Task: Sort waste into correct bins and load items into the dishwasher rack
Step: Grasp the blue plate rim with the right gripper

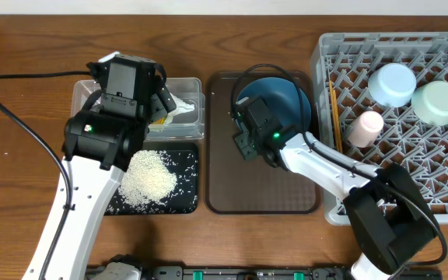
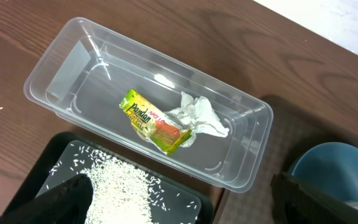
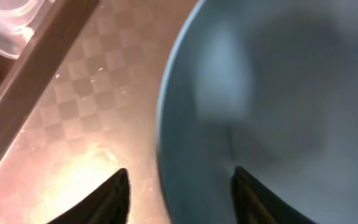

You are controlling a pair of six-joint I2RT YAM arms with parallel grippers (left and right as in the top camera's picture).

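Straddling the rim of the blue bowl (image 3: 266, 93) on the brown tray (image 3: 86, 137) with right fingers (image 3: 118, 193) spread open, empty; nearer than the left fingers (image 2: 64, 199) (open too, over the clear tub (image 2: 67, 62))

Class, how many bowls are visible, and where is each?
3: the dark blue bowl on the brown tray; the light blue bowl and mint green bowl in the grey rack, top right.

— What sits on the wooden table (image 1: 22, 39)?
— A brown serving tray (image 1: 263, 190), oblong with rounded corners, lying near the middle. Close up, its floor shows a fine checker pattern.
— Anything else?
— A thin black cable (image 1: 29, 75) trails across the wood at the left, running off the edge.
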